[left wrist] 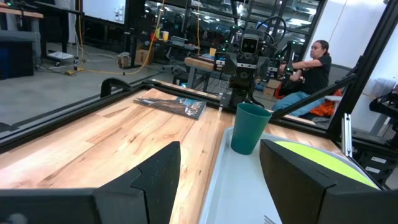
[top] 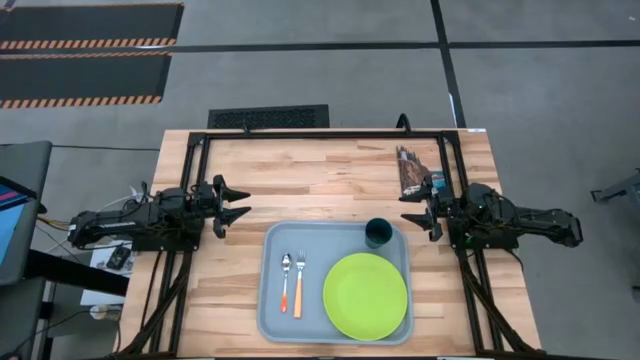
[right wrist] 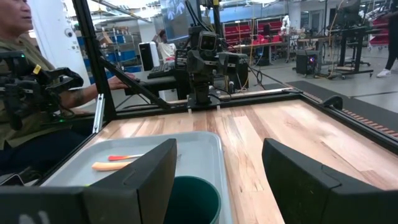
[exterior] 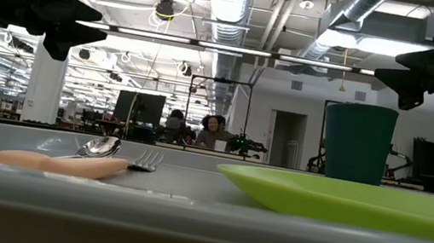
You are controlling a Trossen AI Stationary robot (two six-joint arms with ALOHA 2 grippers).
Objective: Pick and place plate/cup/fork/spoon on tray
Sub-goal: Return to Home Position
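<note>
Abreast, fork (top: 298,283) and spoon (top: 285,281), handles frontward.

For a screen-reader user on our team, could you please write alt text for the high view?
A grey-blue tray on a wooden table holds a spoon, a fork, a lime-green plate and a teal cup. The left pincer and the right pincer hover open and empty to either side.

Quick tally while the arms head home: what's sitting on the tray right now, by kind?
Plate: 1
Cup: 1
Fork: 1
Spoon: 1
Total on the tray: 4
</note>
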